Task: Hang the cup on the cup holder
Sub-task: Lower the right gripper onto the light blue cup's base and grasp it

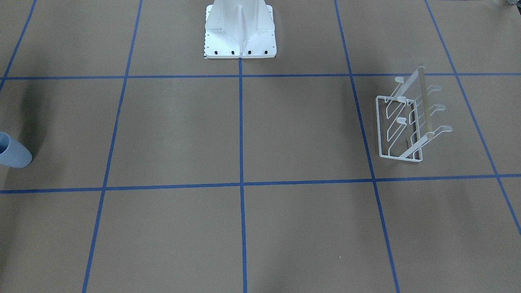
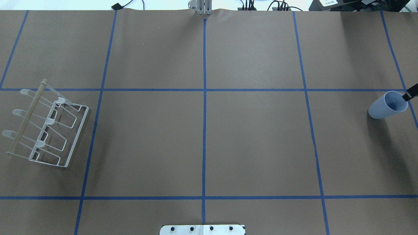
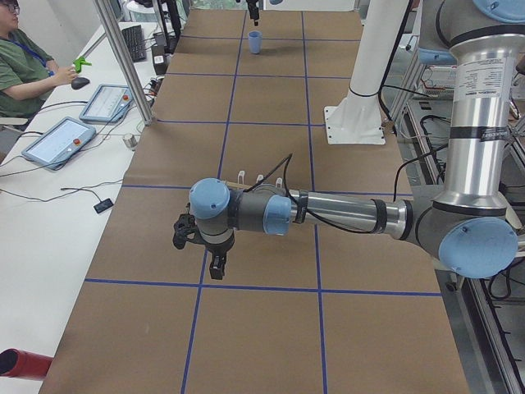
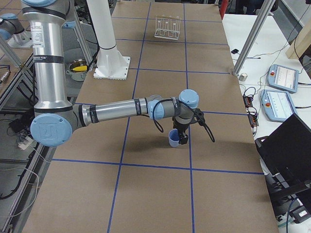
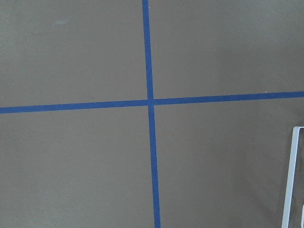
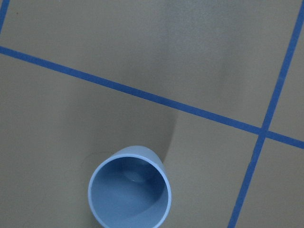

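Observation:
The pale blue cup [image 2: 387,105] stands upright, mouth up, at the table's far right edge; it also shows in the front view [image 1: 12,151] and right wrist view [image 6: 129,189]. The white wire cup holder [image 2: 45,127] with its wooden rod stands far on the left [image 1: 407,118]. My right gripper [image 4: 182,139] hangs right at the cup's rim [image 4: 174,138]; only one dark fingertip [image 2: 410,93] shows overhead, so I cannot tell its state. My left gripper [image 3: 215,264] hovers above the table close to the rack, its state unclear.
The white robot pedestal [image 1: 240,32] stands at mid-table on my side. Blue tape lines grid the brown table. A metal post [image 3: 123,57], tablets [image 3: 59,141] and a seated operator [image 3: 20,66] are along the operators' side. The rack's frame edge [image 5: 290,180] shows in the left wrist view.

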